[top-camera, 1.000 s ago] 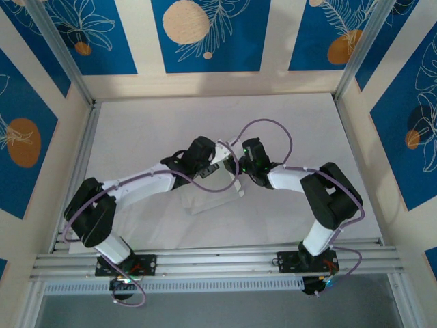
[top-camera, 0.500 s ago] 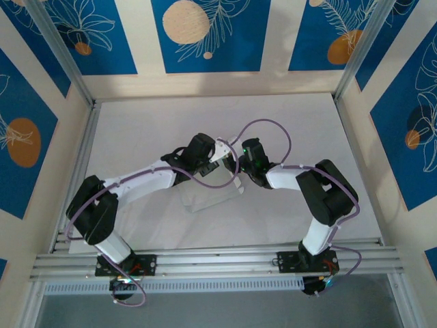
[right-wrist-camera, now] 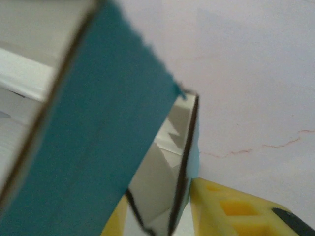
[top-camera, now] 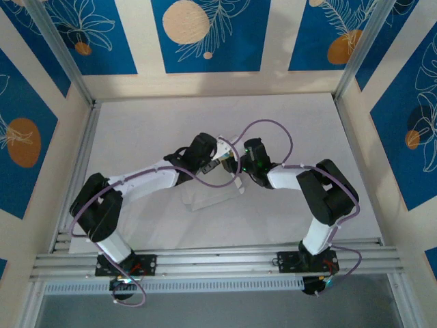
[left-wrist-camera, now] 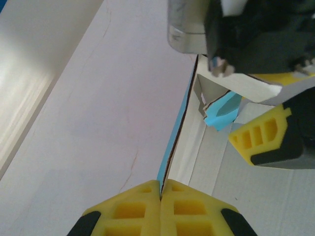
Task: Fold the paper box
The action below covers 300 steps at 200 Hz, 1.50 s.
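Left wrist view: the paper box (left-wrist-camera: 206, 162), half-formed, stands at the centre of the table (top-camera: 136, 137); the left gripper (left-wrist-camera: 160, 196) is pinched tight on one upright wall; the right gripper (right-wrist-camera: 157, 209) straddles a neighbouring wall, grip unclear; best hold the pinch firm and press that wall square.

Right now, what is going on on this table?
A robot is folding the paper box. The left fingers are pinched shut on one raised card edge. The right fingers stand on either side of another raised wall; whether they grip it is unclear. The box is only partly formed.
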Each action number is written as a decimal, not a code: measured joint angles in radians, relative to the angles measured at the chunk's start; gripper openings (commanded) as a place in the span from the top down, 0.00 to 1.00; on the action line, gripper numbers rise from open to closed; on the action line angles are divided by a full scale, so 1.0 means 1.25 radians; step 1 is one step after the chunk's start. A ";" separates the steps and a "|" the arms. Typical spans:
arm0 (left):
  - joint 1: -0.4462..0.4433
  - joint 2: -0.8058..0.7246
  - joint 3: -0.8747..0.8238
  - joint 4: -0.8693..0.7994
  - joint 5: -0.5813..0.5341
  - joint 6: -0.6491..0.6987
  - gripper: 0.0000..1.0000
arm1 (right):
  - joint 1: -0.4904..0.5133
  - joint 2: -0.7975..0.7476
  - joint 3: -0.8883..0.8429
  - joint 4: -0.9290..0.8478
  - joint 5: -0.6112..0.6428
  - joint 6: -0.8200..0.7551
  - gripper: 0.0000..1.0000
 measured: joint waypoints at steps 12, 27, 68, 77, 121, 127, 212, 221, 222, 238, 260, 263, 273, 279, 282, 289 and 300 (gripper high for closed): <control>0.000 0.007 0.011 -0.001 0.000 -0.002 1.00 | -0.009 0.000 -0.001 0.000 -0.015 -0.001 0.53; 0.000 0.011 0.020 -0.003 0.000 -0.006 1.00 | -0.017 0.000 -0.001 0.000 -0.033 -0.006 0.51; -0.001 0.028 0.081 -0.081 0.009 -0.036 1.00 | -0.021 -0.002 -0.006 0.012 -0.015 -0.004 0.37; -0.001 0.032 0.095 -0.092 0.011 -0.043 1.00 | -0.021 -0.010 -0.017 0.022 -0.007 -0.001 0.36; 0.005 0.067 0.158 -0.154 0.022 -0.063 1.00 | -0.020 -0.031 -0.034 0.045 0.025 0.001 0.35; 0.008 0.077 0.171 -0.166 0.028 -0.065 1.00 | -0.018 -0.031 -0.033 0.045 0.037 -0.001 0.35; 0.033 0.098 0.230 -0.239 0.075 -0.067 1.00 | -0.013 0.027 0.044 0.044 0.196 -0.029 0.54; 0.032 0.098 0.226 -0.232 0.067 -0.048 1.00 | -0.018 0.026 0.040 0.045 0.187 -0.028 0.59; 0.031 0.098 0.226 -0.231 0.066 -0.046 1.00 | -0.019 0.026 0.040 0.045 0.186 -0.025 0.59; 0.024 0.098 0.208 -0.208 0.037 -0.015 1.00 | -0.032 0.023 0.032 0.043 0.172 -0.023 0.70; 0.006 0.102 0.170 -0.158 -0.025 0.043 1.00 | -0.043 0.015 0.023 0.039 0.149 -0.023 0.82; 0.003 0.103 0.166 -0.149 -0.036 0.049 1.00 | -0.044 0.015 0.022 0.038 0.147 -0.018 0.82; -0.010 0.107 0.154 -0.117 -0.072 0.076 1.00 | -0.046 0.010 0.021 0.036 0.138 -0.018 0.83; -0.018 0.110 0.145 -0.096 -0.094 0.092 1.00 | -0.046 0.008 0.020 0.035 0.134 -0.017 0.84; -0.021 0.111 0.139 -0.085 -0.105 0.103 1.00 | -0.046 0.006 0.020 0.035 0.131 -0.016 0.85; -0.029 0.112 0.128 -0.061 -0.128 0.121 1.00 | -0.046 0.002 0.017 0.034 0.126 -0.016 0.85; -0.043 0.114 0.105 -0.016 -0.168 0.155 1.00 | -0.047 -0.003 0.015 0.029 0.120 -0.014 0.85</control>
